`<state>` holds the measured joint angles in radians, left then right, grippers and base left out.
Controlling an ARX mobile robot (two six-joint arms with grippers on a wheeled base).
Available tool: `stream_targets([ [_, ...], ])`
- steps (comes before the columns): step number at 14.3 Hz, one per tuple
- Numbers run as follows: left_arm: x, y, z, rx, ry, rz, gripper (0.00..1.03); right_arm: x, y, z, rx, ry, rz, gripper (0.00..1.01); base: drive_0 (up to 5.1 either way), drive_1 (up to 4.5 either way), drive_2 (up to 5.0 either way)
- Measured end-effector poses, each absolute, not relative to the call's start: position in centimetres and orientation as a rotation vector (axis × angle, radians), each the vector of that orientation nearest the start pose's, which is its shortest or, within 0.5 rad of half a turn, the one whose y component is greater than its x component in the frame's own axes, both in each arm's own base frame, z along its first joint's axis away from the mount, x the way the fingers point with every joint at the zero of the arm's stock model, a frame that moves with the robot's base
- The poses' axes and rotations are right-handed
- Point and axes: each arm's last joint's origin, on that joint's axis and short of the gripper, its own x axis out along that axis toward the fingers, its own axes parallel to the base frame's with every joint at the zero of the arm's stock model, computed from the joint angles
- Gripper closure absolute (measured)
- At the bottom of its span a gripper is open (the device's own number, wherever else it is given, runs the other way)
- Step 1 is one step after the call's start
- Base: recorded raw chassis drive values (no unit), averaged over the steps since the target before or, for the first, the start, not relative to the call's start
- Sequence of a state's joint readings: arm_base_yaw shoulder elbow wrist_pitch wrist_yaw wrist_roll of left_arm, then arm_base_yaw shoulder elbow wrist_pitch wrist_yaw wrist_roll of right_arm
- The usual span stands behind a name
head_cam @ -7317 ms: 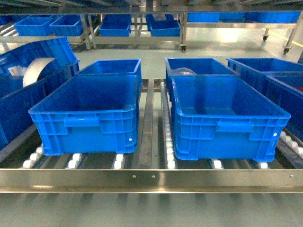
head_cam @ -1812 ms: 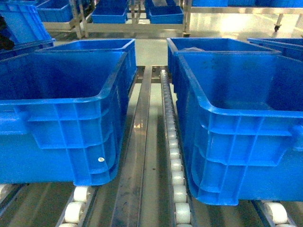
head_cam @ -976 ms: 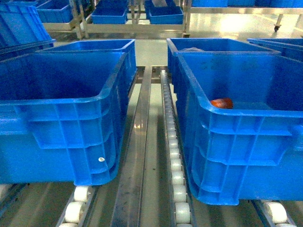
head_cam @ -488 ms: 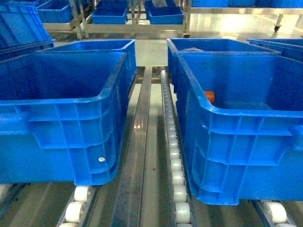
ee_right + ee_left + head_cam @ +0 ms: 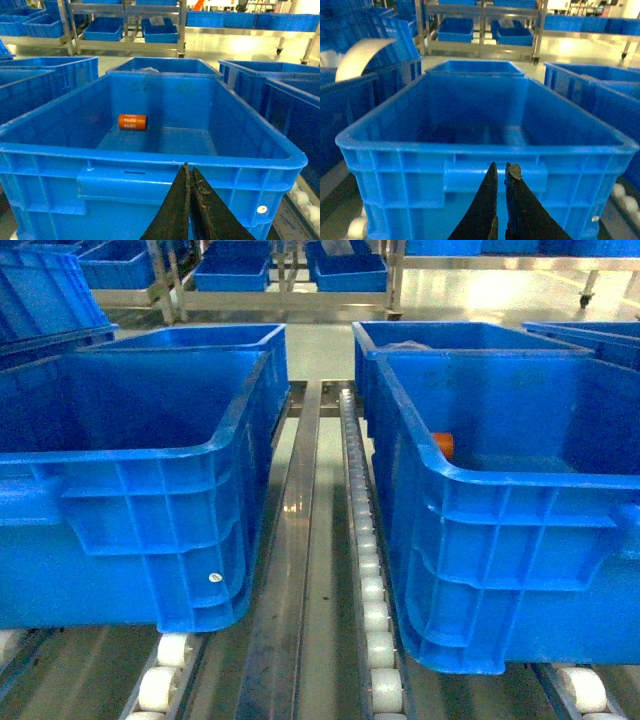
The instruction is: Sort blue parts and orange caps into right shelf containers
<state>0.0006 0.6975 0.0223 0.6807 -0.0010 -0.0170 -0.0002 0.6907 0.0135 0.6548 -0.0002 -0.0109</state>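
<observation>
Both grippers have their fingers together and hold nothing. From its wrist camera, the right gripper (image 5: 188, 175) shows two dark fingers pressed tip to tip, in front of the near wall of the right blue crate (image 5: 150, 187). Inside this crate one orange cap (image 5: 132, 121) lies on its side by the left inner wall, near the floor of the crate; it is a short cylinder with white numbers printed on it, which read 4680. In the head view the same orange cap (image 5: 442, 444) shows only partly, behind the near left corner of the crate rim.

The left gripper (image 5: 500, 172) also has its fingers nearly touching, with a thin slit between them, in front of the handle area of the left blue crate (image 5: 395, 175). No part is visible inside this crate.

Both crates stand on a roller rack (image 5: 375, 640) with white rollers, and a steel rail (image 5: 295, 540) runs between them. More blue crates (image 5: 240, 268) sit on shelves behind.
</observation>
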Motion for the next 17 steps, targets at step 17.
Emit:
stream_targets([
  [17, 10.1, 0.0, 16.3, -0.017, 0.045, 0.001, 1.01, 9.8, 0.0, 16.6, -0.010, 0.015, 0.001, 0.99, 0.0, 0.00, 0.0],
])
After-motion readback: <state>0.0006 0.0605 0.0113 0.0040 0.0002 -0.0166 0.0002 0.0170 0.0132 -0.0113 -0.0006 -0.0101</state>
